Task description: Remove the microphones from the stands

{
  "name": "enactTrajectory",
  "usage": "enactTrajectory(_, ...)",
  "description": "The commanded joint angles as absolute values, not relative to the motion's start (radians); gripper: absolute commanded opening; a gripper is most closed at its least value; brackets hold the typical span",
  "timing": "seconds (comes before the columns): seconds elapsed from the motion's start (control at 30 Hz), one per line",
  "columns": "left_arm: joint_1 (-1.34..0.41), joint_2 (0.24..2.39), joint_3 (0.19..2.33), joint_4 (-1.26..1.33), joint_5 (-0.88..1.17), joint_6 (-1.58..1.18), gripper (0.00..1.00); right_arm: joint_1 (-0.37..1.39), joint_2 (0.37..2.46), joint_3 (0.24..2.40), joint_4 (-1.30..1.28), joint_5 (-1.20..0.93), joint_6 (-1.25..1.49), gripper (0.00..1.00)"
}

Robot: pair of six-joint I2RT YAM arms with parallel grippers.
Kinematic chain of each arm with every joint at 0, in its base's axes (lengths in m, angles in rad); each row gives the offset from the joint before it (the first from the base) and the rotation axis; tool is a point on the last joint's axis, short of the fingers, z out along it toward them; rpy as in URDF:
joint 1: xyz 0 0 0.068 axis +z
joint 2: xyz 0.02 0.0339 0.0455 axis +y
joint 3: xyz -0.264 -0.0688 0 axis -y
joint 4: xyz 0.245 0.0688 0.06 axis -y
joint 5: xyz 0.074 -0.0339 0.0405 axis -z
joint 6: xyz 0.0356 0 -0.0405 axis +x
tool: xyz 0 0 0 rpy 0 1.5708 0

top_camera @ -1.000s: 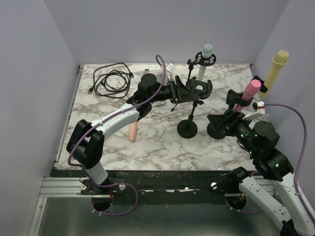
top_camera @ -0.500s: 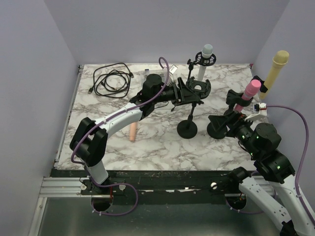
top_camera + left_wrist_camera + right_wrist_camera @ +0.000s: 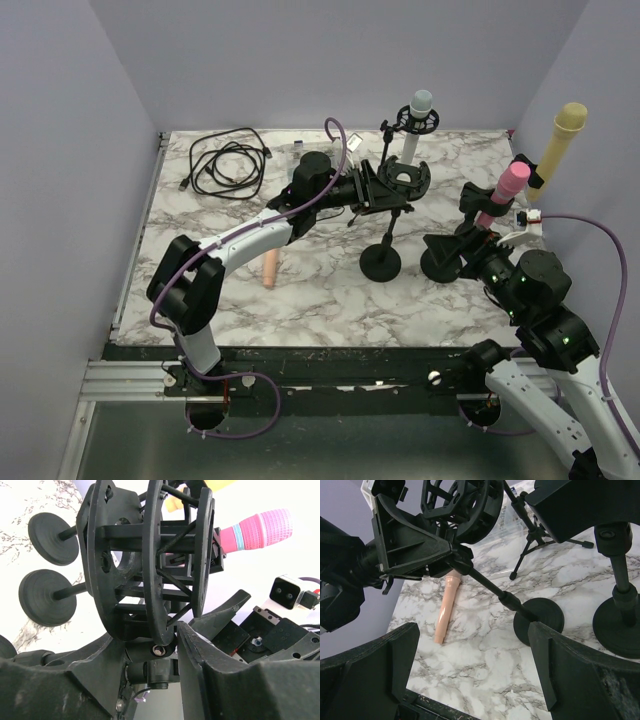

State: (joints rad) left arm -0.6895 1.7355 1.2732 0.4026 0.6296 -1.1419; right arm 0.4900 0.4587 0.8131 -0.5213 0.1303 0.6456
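The left arm [image 3: 250, 235] stretches far forward and to the right. The left gripper [image 3: 152, 640] is level, its fingers [image 3: 210, 645] narrowly apart; grip unclear. The right arm [image 3: 545, 320] is folded near its base. The right gripper [image 3: 472, 640] gapes wide, aimed forward-left.

The left arm [image 3: 250, 235] and right arm [image 3: 545, 320] have white shells between bulky black joints. A purple cable [image 3: 330, 135] loops along each. Small green lights [image 3: 520, 290] glow on the right. The fingers [image 3: 375, 665] are matte black, angular plastic.
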Motion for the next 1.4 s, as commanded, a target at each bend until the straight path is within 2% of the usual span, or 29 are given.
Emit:
enactTrajectory(0.0,-0.696,1.772,1.262,0.403,0.648,-1.138,0.39,0.494,0.456,0.83,-0.531,0.149,0.638,1.0)
enactTrajectory(0.17,-0.696,1.772,1.208,0.425,0.663,-1.135,0.3,0.494,0.458,0.825,-0.529,0.149,0.639,1.0)
enactTrajectory(0.43,-0.707,1.767,1.098,0.443,0.649,-1.103,0.29,0.494,0.461,0.825,-0.522,0.15,0.638,1.0)
enactTrajectory(0.87,-0.713,1.843,1.047,0.454,0.627,-1.08,0.25,0.494,0.484,0.822,-0.508,0.139,0.638,1.0)
enactTrajectory(1.23,-0.717,1.873,0.986,0.485,0.616,-1.083,0.25,0.493,0.488,0.813,-0.499,0.136,0.64,1.0)
enactTrajectory(1.37,-0.717,1.87,0.994,0.477,0.624,-1.077,0.33,0.494,0.487,0.811,-0.5,0.138,0.64,1.0)
